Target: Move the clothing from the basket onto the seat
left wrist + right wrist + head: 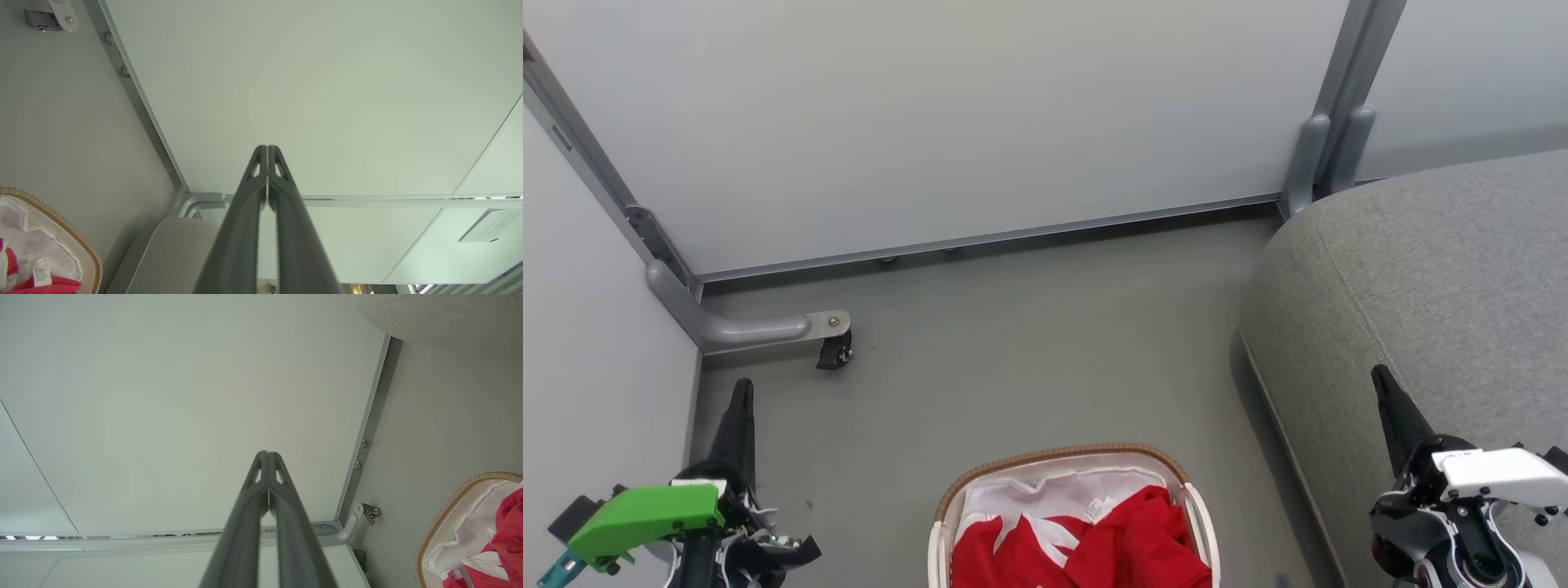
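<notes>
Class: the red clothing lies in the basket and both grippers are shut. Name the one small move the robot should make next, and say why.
Probably open the right gripper and lower it toward the clothing. It and the left gripper hang shut and empty beside the basket, the garments lie untouched inside, and the seat is on the right.

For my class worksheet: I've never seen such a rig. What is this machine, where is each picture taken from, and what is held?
It is a wheeled robot with two arms. The wide picture comes from its head camera, looking down; the other two come from wrist cameras looking along each arm's dark jaws. On the floor stands a basket with red clothing in it; the grey seat is on the robot's right. Left jaws and right jaws are shut, holding nothing.
</notes>
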